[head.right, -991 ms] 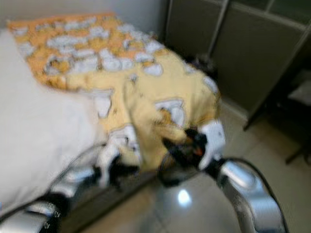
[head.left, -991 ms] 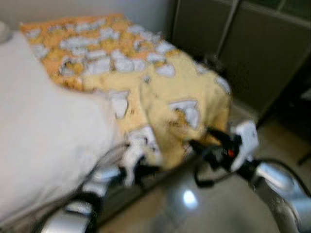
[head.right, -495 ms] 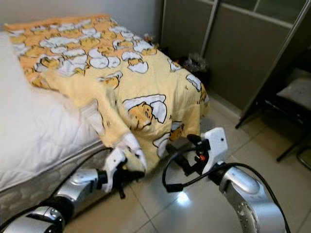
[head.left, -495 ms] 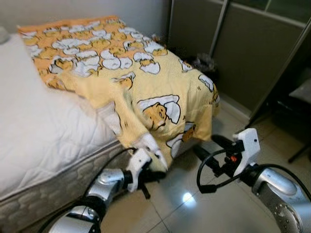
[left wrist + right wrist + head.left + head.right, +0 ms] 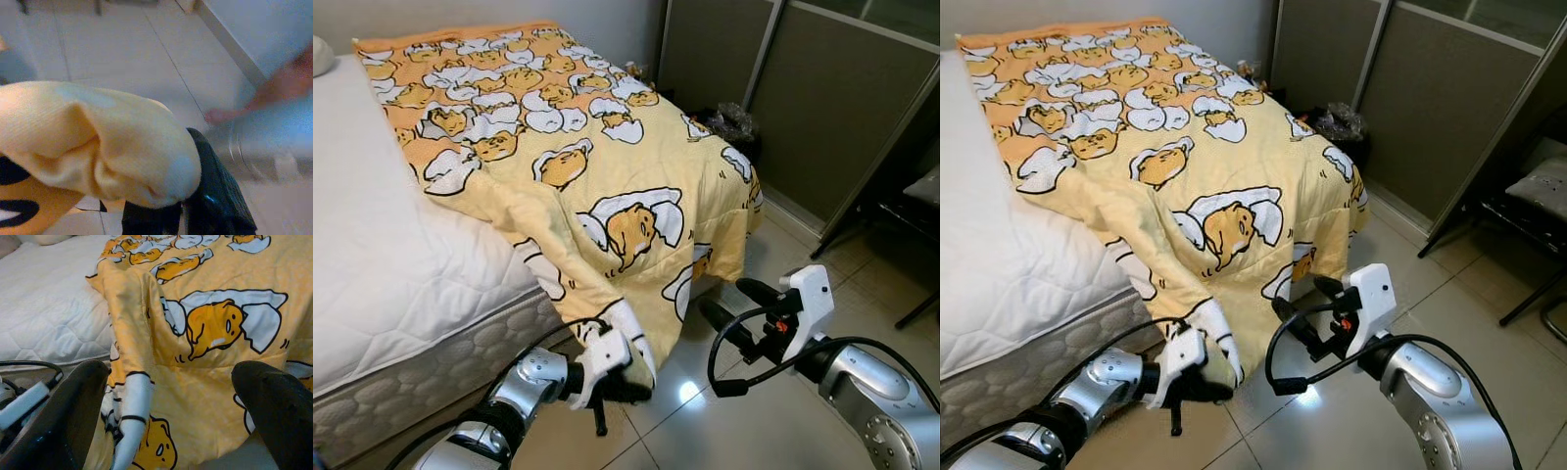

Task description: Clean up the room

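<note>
— Yellow quilt [image 5: 607, 186], egg-print, covers the far half of the mattress [image 5: 382, 264] and spills over the foot corner toward the tile floor [image 5: 1263, 441]. Where's the held end?

— Lowest hanging corner, down by the bed's side near the floor. Left gripper [image 5: 625, 377] is clamped on that corner; the left wrist view has a fold of yellow cloth bunched over a black finger [image 5: 215, 205].

— And the other arm?

— Right gripper [image 5: 729, 305] hovers just beside the hanging drape, fingers spread wide, nothing between them. Quilt lies ahead of it and slightly to the robot's left.

— Long axis?

— Runs from the held corner up and away, diagonally toward the head of the bed. My read: left arm is on the cloth, right is nearest the free hanging edge.

— What do the views split on?

— Head views give the whole lie of the quilt; right wrist view shows the vertical fold [image 5: 129, 333] close beside its left finger.
</note>
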Available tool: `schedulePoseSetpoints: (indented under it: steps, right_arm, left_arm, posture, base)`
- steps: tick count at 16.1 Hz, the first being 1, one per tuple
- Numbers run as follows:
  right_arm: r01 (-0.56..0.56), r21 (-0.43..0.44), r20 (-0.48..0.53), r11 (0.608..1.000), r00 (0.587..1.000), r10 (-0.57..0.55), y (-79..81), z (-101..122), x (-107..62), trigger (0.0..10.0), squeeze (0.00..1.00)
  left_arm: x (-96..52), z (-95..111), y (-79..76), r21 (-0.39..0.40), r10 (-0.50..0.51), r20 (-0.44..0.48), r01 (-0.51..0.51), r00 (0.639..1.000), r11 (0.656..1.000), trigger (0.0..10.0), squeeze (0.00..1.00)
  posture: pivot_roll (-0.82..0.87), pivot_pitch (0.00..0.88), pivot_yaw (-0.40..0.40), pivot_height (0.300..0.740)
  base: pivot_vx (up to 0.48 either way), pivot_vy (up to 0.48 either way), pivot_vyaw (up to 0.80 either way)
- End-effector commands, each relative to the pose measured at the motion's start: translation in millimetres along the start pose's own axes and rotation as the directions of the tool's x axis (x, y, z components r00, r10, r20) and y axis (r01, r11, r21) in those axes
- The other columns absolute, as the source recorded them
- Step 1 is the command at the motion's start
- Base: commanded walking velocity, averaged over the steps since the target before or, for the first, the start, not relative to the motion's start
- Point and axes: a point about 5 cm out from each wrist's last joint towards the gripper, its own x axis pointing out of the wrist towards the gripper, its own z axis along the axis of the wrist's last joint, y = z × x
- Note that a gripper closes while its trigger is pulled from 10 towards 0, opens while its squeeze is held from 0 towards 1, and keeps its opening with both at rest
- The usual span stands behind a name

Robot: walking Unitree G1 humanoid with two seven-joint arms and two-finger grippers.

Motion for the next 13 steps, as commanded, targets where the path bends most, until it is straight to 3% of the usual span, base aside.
schedulePoseSetpoints:
  steps: [1,5,7,8,9,10,11,12,13]
  right_arm:
    - [0.004,-0.023,-0.004,1.000,1.000,-0.004,0.1,0.2,-1.8,10.0,0.00]
    - [0.006,-0.019,-0.018,1.000,1.000,-0.006,0.5,-4.4,-3.5,10.0,0.00]
    - [0.004,-0.018,-0.024,1.000,1.000,-0.005,1.4,-6.3,-4.8,10.0,0.00]
    - [0.005,-0.016,-0.028,1.000,1.000,-0.005,1.0,-7.7,-4.7,10.0,0.00]
    - [0.005,-0.015,-0.028,1.000,1.000,-0.006,0.7,-8.0,-4.5,10.0,0.00]
    - [0.005,-0.015,-0.030,1.000,1.000,-0.006,0.5,-8.6,-4.0,10.0,0.00]
    - [0.002,-0.013,-0.032,1.000,0.999,-0.002,1.0,-9.6,-3.5,10.0,0.00]
    - [0.000,-0.013,-0.034,1.000,0.999,-0.001,1.4,-10.3,-3.2,10.0,0.00]
    - [-0.006,-0.014,-0.038,1.000,0.999,0.005,2.8,-11.3,-2.7,10.0,0.00]
  left_arm:
    - [-0.1,-4.2,-2.3,0.078,-0.040,-0.101,0.048,0.994,0.996,0.0,0.00]
    - [-10.9,-44.1,-15.4,0.228,-0.051,-0.435,0.164,0.899,0.960,0.0,0.00]
    - [-23.7,-68.4,-24.7,0.294,-0.065,-0.620,0.308,0.782,0.905,0.0,0.00]
    - [-21.2,-66.9,-27.1,0.294,-0.048,-0.541,0.242,0.840,0.925,0.0,0.00]
    - [-18.8,-63.2,-26.5,0.285,-0.034,-0.485,0.195,0.874,0.939,0.0,0.00]
    - [-7.8,-46.8,-20.0,0.231,0.063,-0.292,0.006,0.954,0.973,0.0,0.00]
    - [-6.1,-25.8,-3.7,0.044,0.203,-0.066,-0.200,0.977,0.979,0.0,0.00]
    - [-9.2,-17.6,4.3,-0.051,0.260,0.024,-0.259,0.965,0.965,0.0,0.00]
    - [-21.3,9.6,27.1,-0.274,0.354,0.249,-0.285,0.901,0.918,0.0,0.00]
  posture:
    - [-0.22,0.000,-0.014,0.740]
    - [-0.22,0.000,-0.014,0.740]
    - [-0.21,0.000,-0.014,0.740]
    - [-0.21,0.000,-0.013,0.740]
    - [-0.21,0.000,-0.013,0.740]
    - [-0.20,0.000,-0.013,0.740]
    - [-0.20,0.000,-0.016,0.740]
    - [-0.20,0.000,-0.016,0.740]
    - [-0.20,0.000,-0.018,0.740]
  base:
    - [0.000,0.000,0.00]
    - [0.000,0.000,0.00]
    - [0.000,0.000,0.00]
    - [0.000,0.000,0.00]
    - [0.000,0.000,0.00]
    - [0.000,0.000,0.00]
    - [0.000,0.000,0.00]
    - [0.000,0.000,0.00]
    - [0.000,0.000,0.00]
